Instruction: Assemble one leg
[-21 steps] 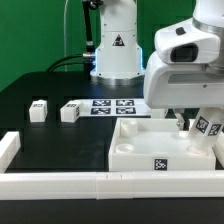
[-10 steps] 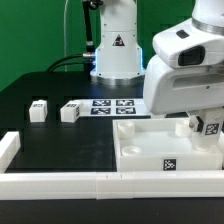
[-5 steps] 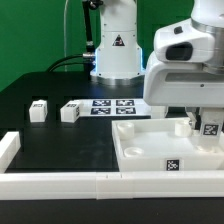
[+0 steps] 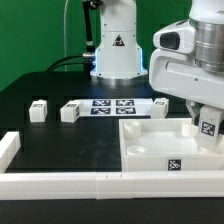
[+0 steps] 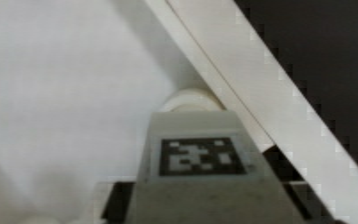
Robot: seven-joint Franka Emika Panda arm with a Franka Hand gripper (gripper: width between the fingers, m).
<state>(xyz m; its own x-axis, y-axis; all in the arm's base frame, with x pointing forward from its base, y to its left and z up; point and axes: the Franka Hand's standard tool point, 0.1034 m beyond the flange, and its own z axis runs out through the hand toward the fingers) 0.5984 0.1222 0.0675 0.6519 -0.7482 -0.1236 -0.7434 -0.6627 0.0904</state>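
My gripper [image 4: 205,120] is shut on a leg [image 4: 210,127], a stubby white post with a square tag. It holds the leg upright over the near right corner of the large white panel [image 4: 150,148]. In the wrist view the leg [image 5: 197,150] fills the middle between the dark fingers [image 5: 133,200], and its far end sits at a rounded corner socket of the panel [image 5: 51,90], next to the panel's rim. I cannot tell whether the leg's end touches the socket. Two more legs [image 4: 38,110] [image 4: 70,112] stand on the black table at the exterior view's left.
The marker board [image 4: 112,104] lies on the table in front of the robot base [image 4: 115,60]. Another small white part [image 4: 161,103] stands just behind the panel. A white rail [image 4: 60,181] runs along the front, with a raised end [image 4: 8,147] at the left.
The gripper with the leg has turned, and the panel has slid toward the exterior view's right. The small white part behind the panel has come into view.
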